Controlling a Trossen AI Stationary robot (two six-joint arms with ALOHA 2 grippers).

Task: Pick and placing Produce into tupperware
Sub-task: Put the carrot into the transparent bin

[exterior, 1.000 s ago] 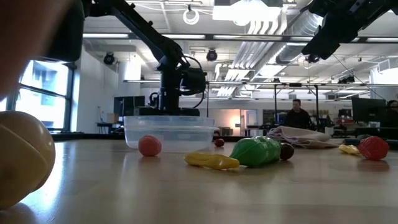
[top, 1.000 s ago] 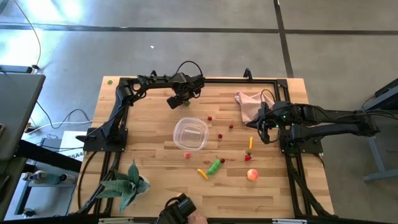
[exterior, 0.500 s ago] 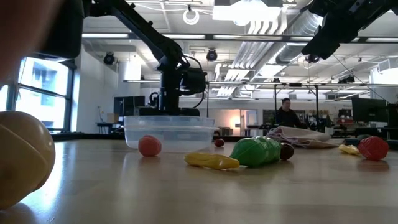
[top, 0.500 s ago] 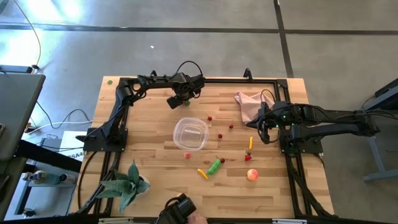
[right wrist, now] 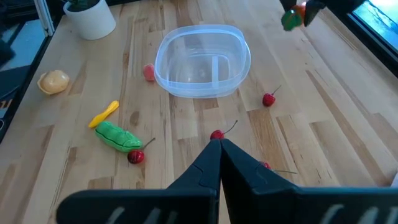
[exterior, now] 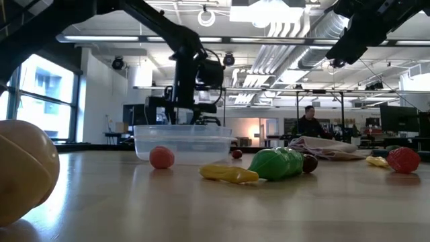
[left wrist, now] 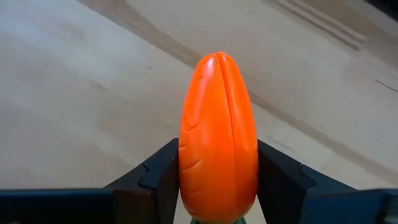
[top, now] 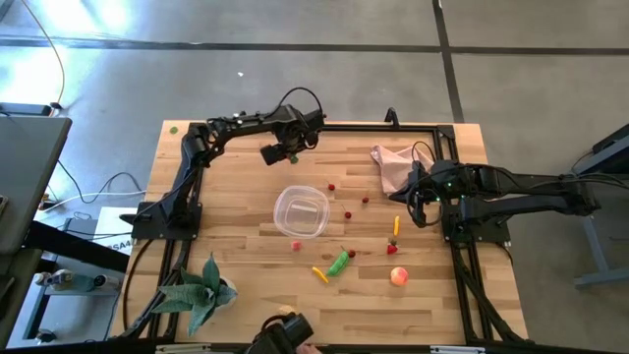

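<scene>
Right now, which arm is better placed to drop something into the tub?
Left. Its pincer already grips the carrot, raised above the table just beyond the tub. The right pincer is shut, holds nothing, and waits farther off.

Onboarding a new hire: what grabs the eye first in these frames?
The orange carrot clamped between the left gripper's fingers, raised above the table's far side behind the tub. Then that clear, empty tub mid-table, with produce scattered around it: a green pea pod, cherries, a peach. The right gripper waits shut near the pink cloth.
</scene>
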